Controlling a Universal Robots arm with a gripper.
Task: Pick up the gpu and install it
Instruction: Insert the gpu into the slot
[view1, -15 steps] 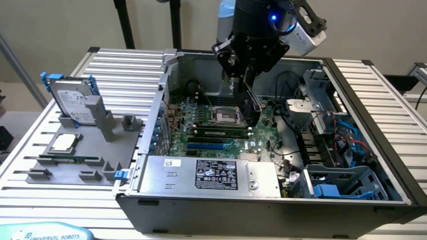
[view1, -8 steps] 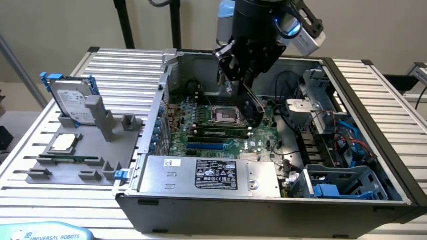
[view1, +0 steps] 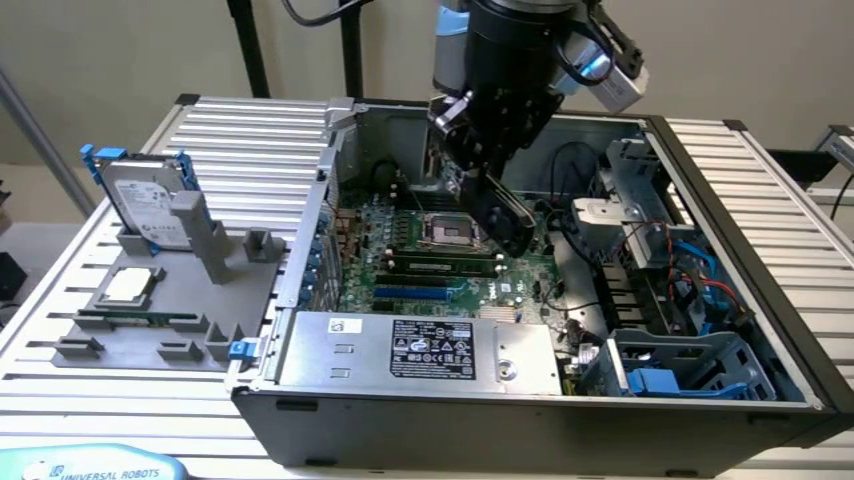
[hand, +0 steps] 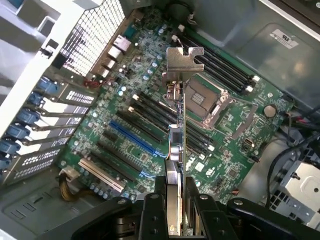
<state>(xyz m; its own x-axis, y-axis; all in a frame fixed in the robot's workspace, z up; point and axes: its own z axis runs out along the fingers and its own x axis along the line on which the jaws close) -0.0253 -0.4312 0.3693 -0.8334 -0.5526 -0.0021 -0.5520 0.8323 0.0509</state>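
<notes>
My gripper (view1: 478, 165) hangs inside the open computer case (view1: 534, 420) and is shut on the gpu (view1: 503, 218), a card held upright above the motherboard (view1: 427, 265). In the wrist view the gpu (hand: 177, 135) appears edge-on between the fingers (hand: 160, 210), with its silver bracket (hand: 184, 62) at the far end. The card floats above the board, near the CPU socket (hand: 207, 102) and over the row of black slots. The blue expansion slot (hand: 132, 137) lies beside it, uncovered. The card touches no slot.
A silver hard drive with blue rails (view1: 140, 205) stands on the grey fixture (view1: 174, 300) at the exterior view's left, with a CPU chip (view1: 127, 285) and a memory strip (view1: 134, 320). The power supply (view1: 420, 350), cables (view1: 641, 250) and a drive cage (view1: 681, 370) crowd the case.
</notes>
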